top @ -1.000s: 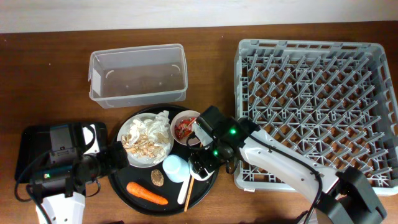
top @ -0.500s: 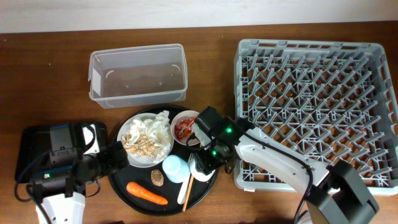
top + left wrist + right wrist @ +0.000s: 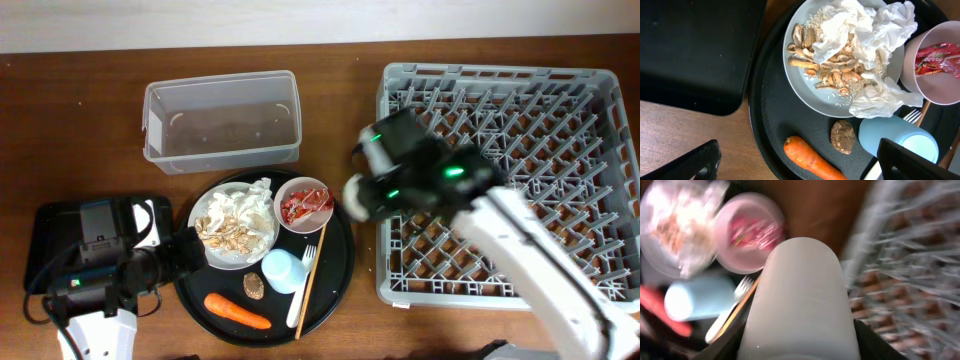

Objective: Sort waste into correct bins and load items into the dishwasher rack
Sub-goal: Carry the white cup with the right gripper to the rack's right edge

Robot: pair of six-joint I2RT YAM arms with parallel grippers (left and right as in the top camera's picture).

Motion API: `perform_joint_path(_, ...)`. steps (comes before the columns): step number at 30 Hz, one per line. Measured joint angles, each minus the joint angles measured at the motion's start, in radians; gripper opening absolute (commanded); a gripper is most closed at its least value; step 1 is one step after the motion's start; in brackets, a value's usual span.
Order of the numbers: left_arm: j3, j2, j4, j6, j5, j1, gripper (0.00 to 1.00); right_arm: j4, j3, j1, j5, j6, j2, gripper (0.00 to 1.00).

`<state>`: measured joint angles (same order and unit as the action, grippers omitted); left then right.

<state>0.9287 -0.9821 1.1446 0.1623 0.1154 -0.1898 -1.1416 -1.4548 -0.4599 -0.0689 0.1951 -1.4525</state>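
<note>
Overhead, the right claw (image 3: 361, 191) is now carrying the white cup (image 3: 799, 300), lifted off the round black tray (image 3: 338, 280), toward the grey lattice rack (image 3: 600, 100) by the surface's right edge, its jaws clamping the smooth, rounded wall. The left claw (image 3: 805, 162) is hanging wide apart, empty, near the left edge.

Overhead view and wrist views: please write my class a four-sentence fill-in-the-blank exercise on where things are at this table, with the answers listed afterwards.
1. The red-and-white wrapper lies inside the small pinkish ____.
2. The right gripper is shut on a white ____.
3. The crumpled napkins lie on the round white ____.
4. The orange vegetable on the round black tray is a ____.

Missing words: bowl; cup; plate; carrot.
</note>
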Motion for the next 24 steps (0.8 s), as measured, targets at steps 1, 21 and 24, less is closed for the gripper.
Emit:
perform_joint_path(1,0.000,0.000,0.001,0.000,0.000,0.000,0.99,-0.012,-0.004,0.071,0.006,0.000,0.031,0.53)
perform_joint_path(21,0.000,0.000,0.018,0.000,0.000,0.000,0.99,-0.072,-0.007,1.257,0.127,0.070,-0.095,0.47)
perform_joint_path(24,0.000,0.000,0.019,0.000,0.000,0.000,0.99,-0.061,-0.007,1.260,0.167,0.099,-0.119,0.47)
